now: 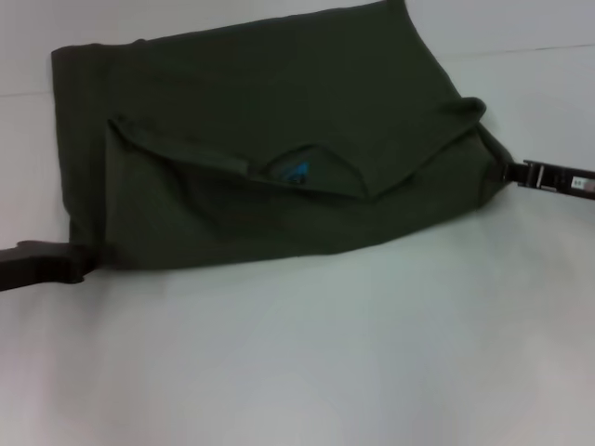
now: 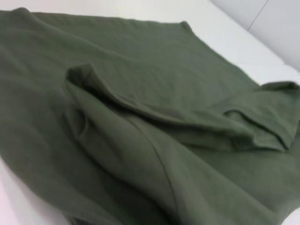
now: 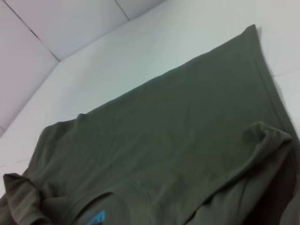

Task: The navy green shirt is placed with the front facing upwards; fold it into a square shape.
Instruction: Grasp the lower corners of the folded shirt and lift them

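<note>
My left fingers [image 1: 88,258] come in low from the left edge of the head view, a dark blocky arm lying almost flat over the white counter [image 1: 307,353]. Their tips meet the near left corner of the olive green shirt [image 1: 270,158], but the cloth hides them, so I cannot tell whether they are closed on it or merely against it.

The shirt lies spread on the counter, a broad dark olive slab with its long edge running left to right and its far right corner reaching the top of the view. It is soft, matte cotton, creased rather than smooth. The upper part is folded down over the lower part, making a flap whose edge sags across the middle. The neckline sits in that flap, with a blue neck label [image 1: 296,173] showing inside it.

My left wrist view shows mostly cloth [image 2: 140,140]: thick rolled folds and a sleeve hem with a stitched edge, details too fine for the head view. My right wrist view shows the flat, even back panel [image 3: 187,122], a ribbed collar curve and blue label print [image 3: 96,218].

My right fingers [image 1: 507,172] reach in from the right, a slim black arm held level, touching the shirt's bunched right corner. They pinch it.
</note>
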Tool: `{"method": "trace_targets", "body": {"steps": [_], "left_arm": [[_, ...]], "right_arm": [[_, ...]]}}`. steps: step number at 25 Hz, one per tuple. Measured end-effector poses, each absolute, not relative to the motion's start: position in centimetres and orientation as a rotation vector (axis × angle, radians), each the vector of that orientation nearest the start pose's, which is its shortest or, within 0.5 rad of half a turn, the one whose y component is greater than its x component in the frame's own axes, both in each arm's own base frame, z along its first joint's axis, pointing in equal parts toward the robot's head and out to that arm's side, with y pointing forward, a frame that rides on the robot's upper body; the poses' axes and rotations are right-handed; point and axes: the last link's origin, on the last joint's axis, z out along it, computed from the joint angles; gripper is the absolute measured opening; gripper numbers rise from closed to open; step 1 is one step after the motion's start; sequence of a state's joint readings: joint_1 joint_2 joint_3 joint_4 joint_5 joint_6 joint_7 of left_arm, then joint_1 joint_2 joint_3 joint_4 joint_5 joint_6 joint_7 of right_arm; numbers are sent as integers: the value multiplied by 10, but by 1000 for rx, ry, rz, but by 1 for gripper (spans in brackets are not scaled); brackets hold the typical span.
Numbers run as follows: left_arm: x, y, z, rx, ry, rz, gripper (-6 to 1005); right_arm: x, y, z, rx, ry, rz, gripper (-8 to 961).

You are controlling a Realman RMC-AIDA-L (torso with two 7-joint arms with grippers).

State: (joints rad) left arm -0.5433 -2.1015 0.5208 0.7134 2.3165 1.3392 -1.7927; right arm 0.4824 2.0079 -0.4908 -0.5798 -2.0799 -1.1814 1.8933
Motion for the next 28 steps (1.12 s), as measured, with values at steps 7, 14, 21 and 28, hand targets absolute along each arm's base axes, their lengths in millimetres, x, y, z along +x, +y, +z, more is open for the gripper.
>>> {"method": "trace_targets", "body": {"steps": [7, 14, 21, 28], "left_arm": [[-320, 324, 16, -2427, -1248, -446, 19], [-328, 298, 27, -2445, -1275, -514, 20], [-334, 272, 34, -2469, -1289, -593, 20], [-339, 245, 36, -2483, -1303, -674, 20]], "right_arm": [[361, 326, 43, -2046, 1451, 666, 31], [371, 290, 45, -2061, 1423, 758, 32], [381, 250, 36, -2107, 1337, 779, 32], [384, 214, 33, -2153, 1172, 808, 32]]}}
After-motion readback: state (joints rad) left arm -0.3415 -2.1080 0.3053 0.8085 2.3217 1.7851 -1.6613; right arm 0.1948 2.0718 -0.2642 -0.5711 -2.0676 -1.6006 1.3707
